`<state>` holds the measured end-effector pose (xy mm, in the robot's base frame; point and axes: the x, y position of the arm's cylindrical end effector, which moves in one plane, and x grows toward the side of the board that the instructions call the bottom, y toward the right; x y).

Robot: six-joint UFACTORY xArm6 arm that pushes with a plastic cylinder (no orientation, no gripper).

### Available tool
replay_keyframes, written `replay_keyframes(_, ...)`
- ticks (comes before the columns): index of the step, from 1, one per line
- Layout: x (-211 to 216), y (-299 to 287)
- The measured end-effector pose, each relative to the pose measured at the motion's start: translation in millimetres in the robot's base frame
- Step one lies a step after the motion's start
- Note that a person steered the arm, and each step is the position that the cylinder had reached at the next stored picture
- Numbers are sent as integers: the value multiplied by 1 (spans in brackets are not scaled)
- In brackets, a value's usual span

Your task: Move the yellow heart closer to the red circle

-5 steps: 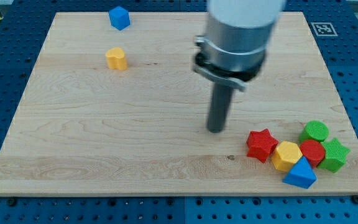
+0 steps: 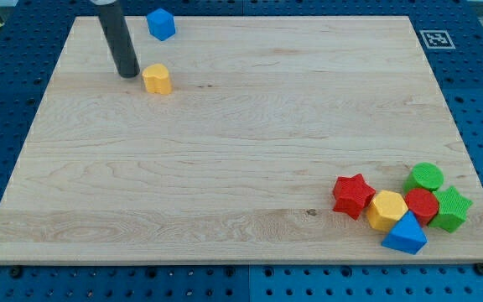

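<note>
The yellow heart (image 2: 157,79) lies near the view's top left of the wooden board (image 2: 225,151). The red circle (image 2: 422,204) sits in a cluster at the view's bottom right, far from the heart. My tip (image 2: 128,74) rests on the board just left of the yellow heart, a small gap away. The rod rises up out of the view's top.
A blue cube (image 2: 161,23) lies at the top edge, above the heart. Around the red circle are a red star (image 2: 353,195), a yellow hexagon (image 2: 386,209), a blue triangle (image 2: 406,234), a green circle (image 2: 427,177) and a green star (image 2: 451,210).
The rod has moved from the board's middle right, near the red star, up and left to beside the yellow heart. No block has moved.
</note>
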<state>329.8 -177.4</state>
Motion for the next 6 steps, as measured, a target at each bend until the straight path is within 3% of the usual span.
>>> replay_keyframes(6, 62, 82)
